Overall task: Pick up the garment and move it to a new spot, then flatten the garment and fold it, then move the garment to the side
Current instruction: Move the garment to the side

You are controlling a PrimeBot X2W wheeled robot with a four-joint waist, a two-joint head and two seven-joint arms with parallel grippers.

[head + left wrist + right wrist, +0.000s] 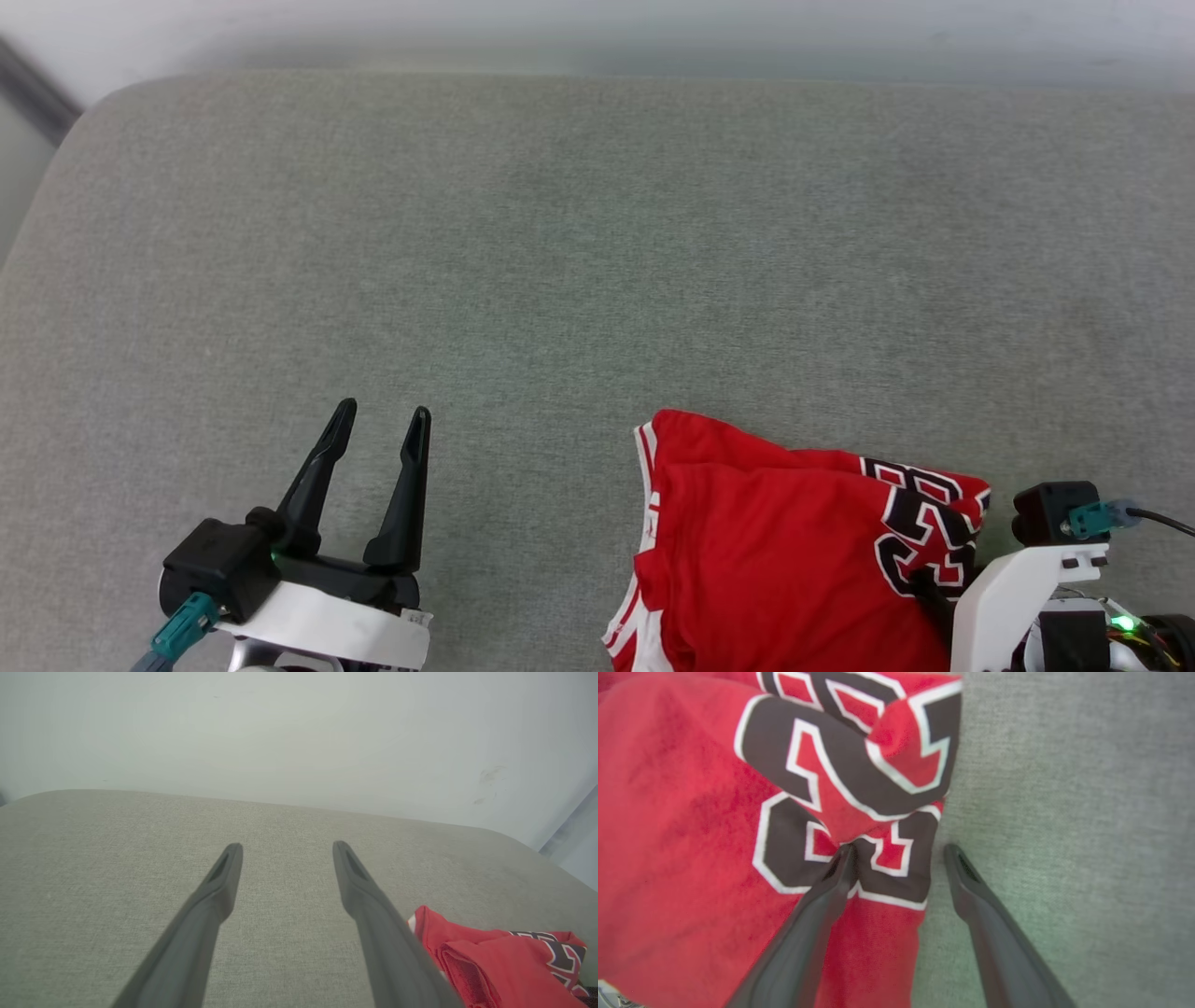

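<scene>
Red garment lies bunched at near right of grey cushion, number side up. R gripper spread wide, nothing held, straddling garment's right edge: one finger over black number, other over bare cushion. L gripper at near left, also wide apart & empty, well apart from garment.

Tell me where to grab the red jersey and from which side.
Probably the bunched right edge of the red jersey, where the black number folds over. Come from the grey cushion side: the cloth heaps into a raised fold there, and the open right gripper straddles that edge, one finger on fabric, one over cushion.
</scene>
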